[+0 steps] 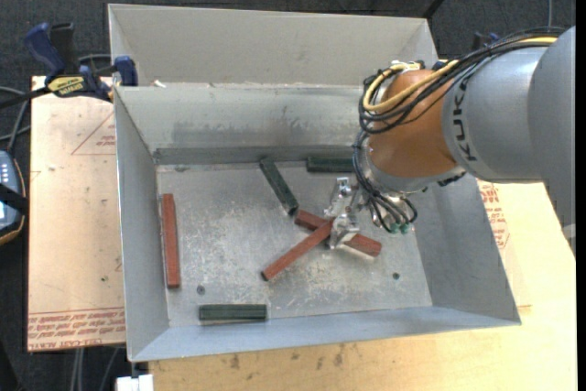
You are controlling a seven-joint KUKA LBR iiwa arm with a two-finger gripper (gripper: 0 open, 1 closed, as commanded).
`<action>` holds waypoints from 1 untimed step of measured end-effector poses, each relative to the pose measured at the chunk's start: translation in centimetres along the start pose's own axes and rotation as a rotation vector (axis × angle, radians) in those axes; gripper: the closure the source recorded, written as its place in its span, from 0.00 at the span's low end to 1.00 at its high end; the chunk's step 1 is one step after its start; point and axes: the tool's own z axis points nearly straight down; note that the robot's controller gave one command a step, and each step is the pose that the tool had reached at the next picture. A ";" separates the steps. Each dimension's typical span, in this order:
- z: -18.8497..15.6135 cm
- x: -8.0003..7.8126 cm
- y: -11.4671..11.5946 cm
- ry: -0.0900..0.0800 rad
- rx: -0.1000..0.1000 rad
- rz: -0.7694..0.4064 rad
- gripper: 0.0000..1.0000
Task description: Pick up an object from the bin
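One gripper (341, 230) — low over red bars (288, 262)

Gripper (341, 232) over crossed bars (291, 257), bin (137, 197) centre-right; left bar (170, 240) by wall; front bar (233, 313) near edge.

A long red-brown bar (291, 259) lies flat and slanted, right of centre in the bin (229, 233), crossing a shorter red-brown bar (366, 245).

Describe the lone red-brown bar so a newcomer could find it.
Start at the left wall of the grey bin. Along its foot lies a red-brown bar, running front to back. Unlike the two crossed red-brown bars at the claw, it lies alone.
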 end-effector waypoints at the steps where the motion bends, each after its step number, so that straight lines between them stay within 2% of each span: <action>1: 0.0 0.0 0.0 0.000 0.000 0.000 1.00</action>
